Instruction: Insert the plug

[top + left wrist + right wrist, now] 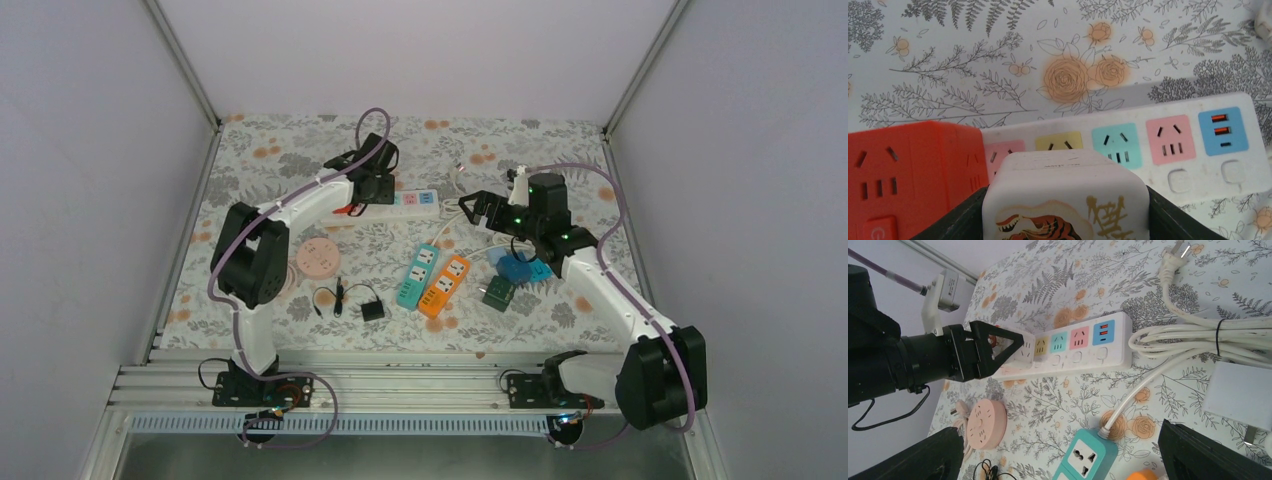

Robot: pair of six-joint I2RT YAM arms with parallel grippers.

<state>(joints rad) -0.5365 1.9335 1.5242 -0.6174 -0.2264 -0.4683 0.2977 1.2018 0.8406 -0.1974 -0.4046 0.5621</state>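
Clamping a white plug (1068, 172), printed with a tiger and gold characters, between the dark fingers (1170, 220) of the left gripper (1065, 217). Facing a white power strip (1198, 172) with pink, yellow, teal and blue panels, passing close beside a red socket cube (903, 175), above flowered cloth (998, 60).

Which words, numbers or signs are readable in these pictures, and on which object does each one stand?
No text reads whole.
White adapter: a gold Chinese-looking character beside a tiger picture, cut off by the frame; a thin printed line above, too blurred.
Red socket cube: a power sign on its button.
White power strip: no lettering visible.
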